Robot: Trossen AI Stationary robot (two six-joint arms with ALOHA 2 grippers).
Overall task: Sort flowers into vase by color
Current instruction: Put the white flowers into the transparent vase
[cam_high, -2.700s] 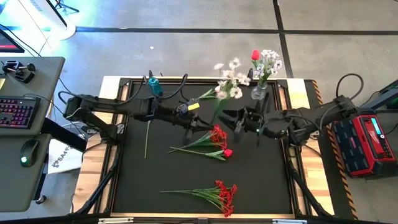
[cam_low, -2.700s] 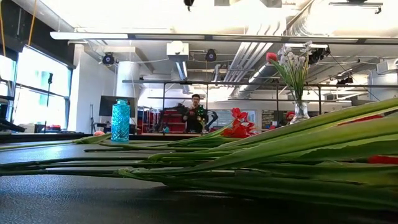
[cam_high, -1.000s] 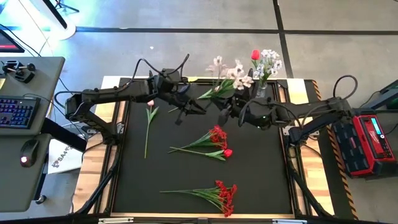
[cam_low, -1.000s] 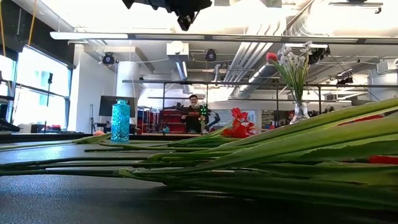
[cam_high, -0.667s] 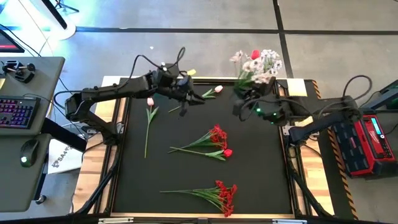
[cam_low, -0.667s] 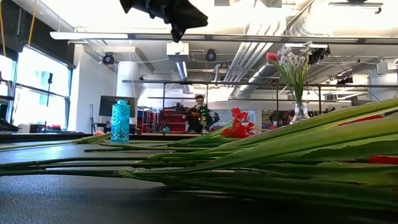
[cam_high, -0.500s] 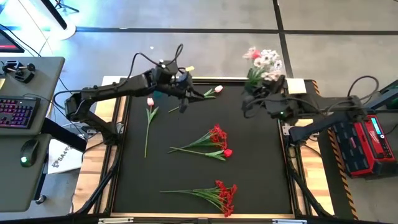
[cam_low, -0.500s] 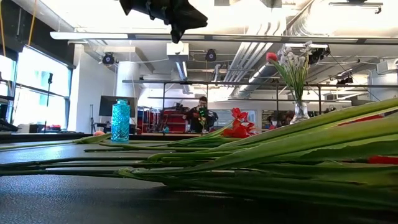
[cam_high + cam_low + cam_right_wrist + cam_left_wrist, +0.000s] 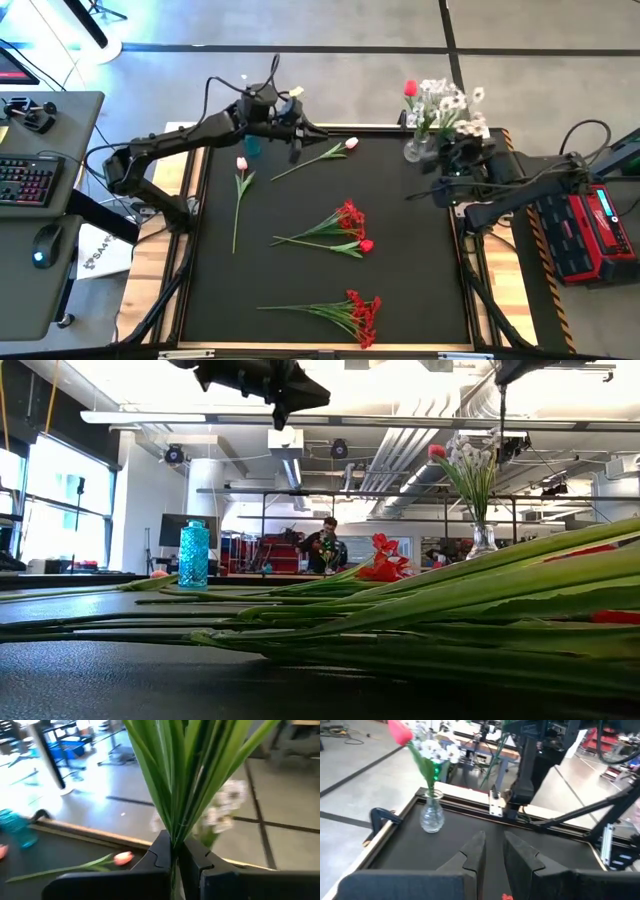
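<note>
While a spray of white blossoms (image 9: 458,103) is gripped by its stems in the clenched right hand (image 9: 173,854), it has been carried within the last second from the middle of the counter (image 9: 420,260) to the far right corner, where it is now held just above the clear vase (image 9: 415,150). That vase is already filled with a red bloom (image 9: 410,89) and white blossoms, so the white spray is judged to be near insertion and the white group almost sorted. Over the same second the left hand (image 9: 492,851) has been lifted to the far edge beside the blue vase (image 9: 250,146); its fingers are nearly closed on nothing. One pink-white tulip (image 9: 340,148) is left lying just beside that hand, and a second tulip (image 9: 240,168) lies close to the blue vase. Two red bunches (image 9: 345,218) are still spread on the counter, well apart from both hands.
</note>
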